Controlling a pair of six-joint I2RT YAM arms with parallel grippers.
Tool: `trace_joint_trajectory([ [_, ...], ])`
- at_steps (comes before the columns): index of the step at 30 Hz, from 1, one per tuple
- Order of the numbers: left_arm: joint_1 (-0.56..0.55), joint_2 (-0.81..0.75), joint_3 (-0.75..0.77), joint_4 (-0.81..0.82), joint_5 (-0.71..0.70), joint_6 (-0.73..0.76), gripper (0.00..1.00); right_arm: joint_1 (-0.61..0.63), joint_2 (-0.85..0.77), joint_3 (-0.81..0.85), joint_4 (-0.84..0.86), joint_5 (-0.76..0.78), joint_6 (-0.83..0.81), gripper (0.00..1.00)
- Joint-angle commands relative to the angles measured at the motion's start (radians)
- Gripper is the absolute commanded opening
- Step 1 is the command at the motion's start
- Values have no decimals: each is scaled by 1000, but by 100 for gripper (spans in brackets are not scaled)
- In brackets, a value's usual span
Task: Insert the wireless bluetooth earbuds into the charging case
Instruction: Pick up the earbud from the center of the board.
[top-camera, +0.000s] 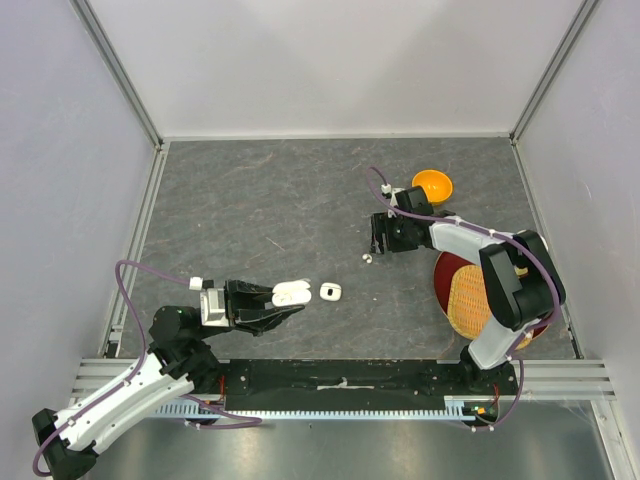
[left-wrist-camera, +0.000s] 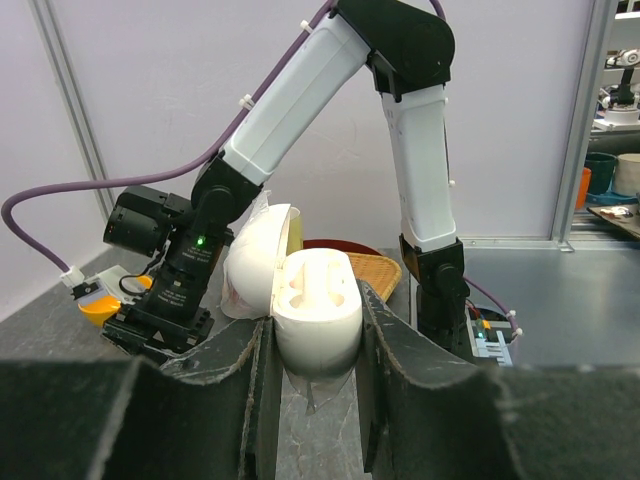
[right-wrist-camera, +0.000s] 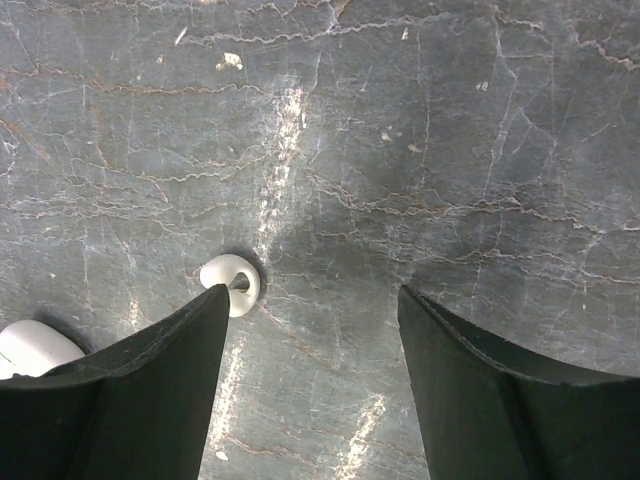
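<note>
The open case (top-camera: 291, 293) sits between the left gripper's (top-camera: 282, 302) fingers, over the near left of the table (top-camera: 260, 200); a 2nd case (top-camera: 331, 291) lies on the table just right of it, apart; 1 earbud (top-camera: 367, 258) lies further right and behind, just beside the right gripper (top-camera: 378, 244); the bowl (top-camera: 432, 185) stands behind that gripper, far right; a mat (top-camera: 468, 305) lies on the plate (top-camera: 443, 272), near right.
</note>
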Motion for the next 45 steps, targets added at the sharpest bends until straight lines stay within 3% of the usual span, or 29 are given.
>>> trace_joint_trajectory([
  [1,-1,-4,6,21,-19,5,2,9,17,13,36,-18,-17,75],
  [35,-1,-7,-6,15,-28,6,2,81,53,16,9,38,-43,62],
  [45,-1,-9,-9,15,-36,5,2,84,60,13,30,-13,-26,51],
])
